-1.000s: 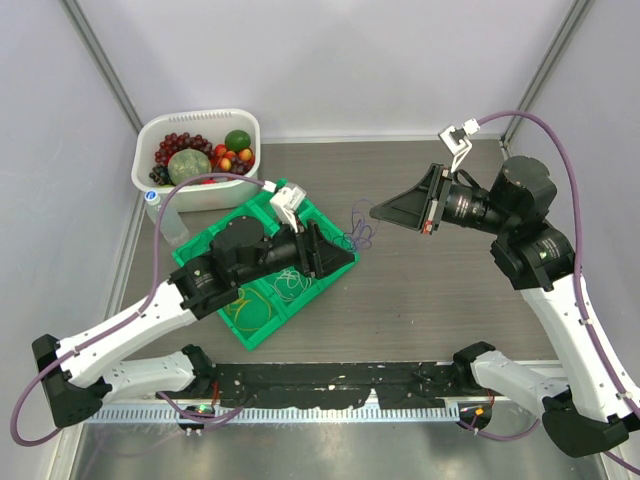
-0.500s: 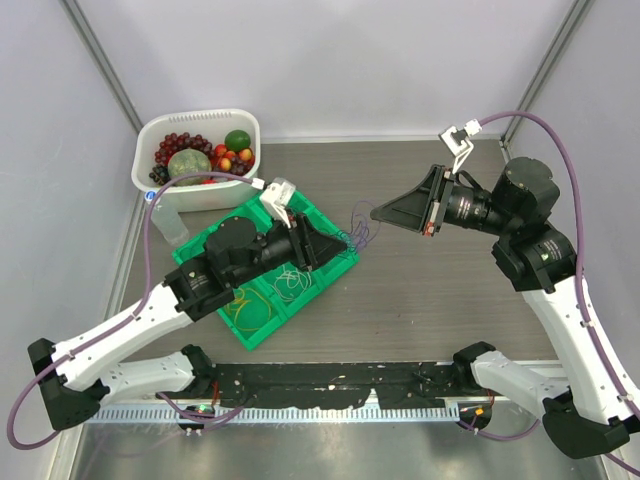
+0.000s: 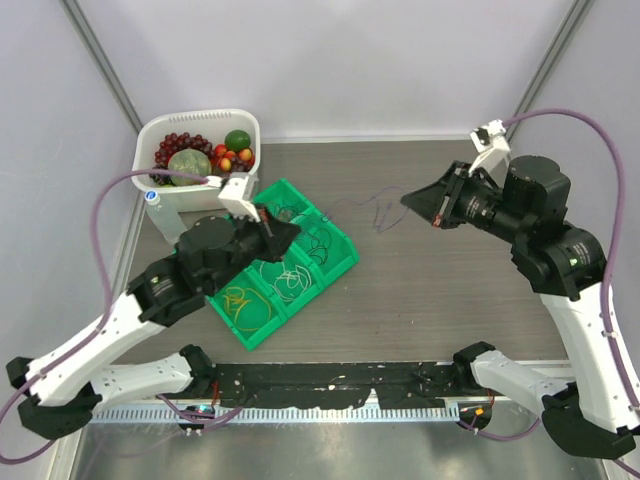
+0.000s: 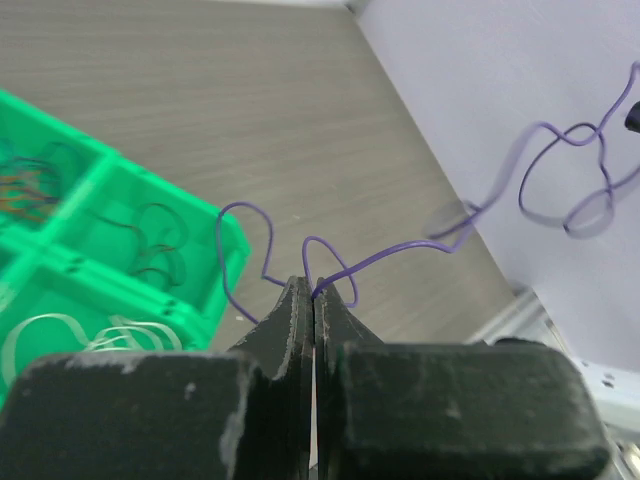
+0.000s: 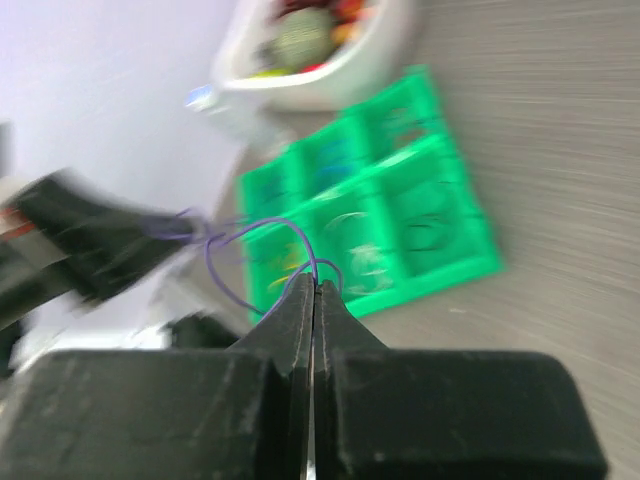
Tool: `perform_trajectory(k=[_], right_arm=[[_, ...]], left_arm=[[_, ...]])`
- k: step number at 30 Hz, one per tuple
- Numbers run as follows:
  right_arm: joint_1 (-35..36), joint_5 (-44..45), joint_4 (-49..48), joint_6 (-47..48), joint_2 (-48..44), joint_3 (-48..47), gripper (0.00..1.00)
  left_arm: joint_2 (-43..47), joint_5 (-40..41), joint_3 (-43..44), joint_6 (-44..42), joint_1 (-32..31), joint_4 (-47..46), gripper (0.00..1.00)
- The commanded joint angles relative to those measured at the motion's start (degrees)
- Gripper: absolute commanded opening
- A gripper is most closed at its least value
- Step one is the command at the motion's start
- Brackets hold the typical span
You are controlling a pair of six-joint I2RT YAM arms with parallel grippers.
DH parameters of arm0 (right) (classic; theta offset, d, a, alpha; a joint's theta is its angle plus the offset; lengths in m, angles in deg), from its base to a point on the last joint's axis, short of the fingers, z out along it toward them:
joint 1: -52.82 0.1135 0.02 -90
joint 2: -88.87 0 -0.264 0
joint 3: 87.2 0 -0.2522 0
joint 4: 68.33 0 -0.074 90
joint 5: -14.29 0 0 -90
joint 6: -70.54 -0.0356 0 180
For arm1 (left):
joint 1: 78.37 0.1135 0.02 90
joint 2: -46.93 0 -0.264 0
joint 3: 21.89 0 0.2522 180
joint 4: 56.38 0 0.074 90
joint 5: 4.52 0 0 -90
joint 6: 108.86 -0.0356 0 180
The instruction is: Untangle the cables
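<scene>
Your left gripper, right gripper both pinch thin kinked purple wire, strung over woodgrain table, crossing green tray rim.

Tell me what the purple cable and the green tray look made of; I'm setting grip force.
The purple cable is likely thin plastic-coated wire, smooth and slightly glossy: it keeps springy bends and loops in mid-air instead of drooping limp. The green tray looks like rigid moulded plastic: uniform bright colour, thin straight dividers and a mild sheen.
</scene>
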Motion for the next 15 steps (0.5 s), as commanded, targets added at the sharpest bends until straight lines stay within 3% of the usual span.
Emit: perform_trajectory(k=[1, 10, 15], right_arm=[[-0.1, 41.4, 18.3, 9.6, -0.3, -4.4, 0.01], [-0.1, 65.1, 18.4, 6.0, -2.8, -2.1, 0.01], [0.0, 56.5, 9.8, 11.9, -5.8, 2.5, 0.01]], left_arm=[[7.8, 15.3, 3.6, -3.3, 0.2, 10.8, 0.00], [11.9, 19.7, 10.2, -3.9, 0.3, 22.4, 0.00], [12.1, 21.6, 14.6, -5.4, 0.3, 24.7, 0.00]])
